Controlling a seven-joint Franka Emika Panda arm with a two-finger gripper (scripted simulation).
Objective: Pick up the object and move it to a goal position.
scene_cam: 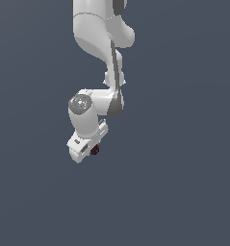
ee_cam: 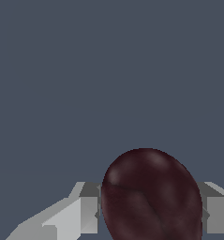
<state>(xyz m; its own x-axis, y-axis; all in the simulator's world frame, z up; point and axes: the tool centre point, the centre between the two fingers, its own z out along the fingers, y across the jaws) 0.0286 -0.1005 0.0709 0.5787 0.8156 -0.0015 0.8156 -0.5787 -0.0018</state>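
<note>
The object [ee_cam: 151, 187] is a dark maroon ball with a mottled surface. In the wrist view it fills the space between my two grey fingers [ee_cam: 87, 208], touching both. In the exterior view it is a tiny dark red spot [scene_cam: 95, 150] under the white hand, half hidden by it. My gripper [scene_cam: 93, 149] is shut on the ball, with the white arm [scene_cam: 95, 43] reaching down from above. No goal marker shows in either view.
A plain grey-blue ground [scene_cam: 184, 192] surrounds the arm in both views. No other object, container or edge is in sight.
</note>
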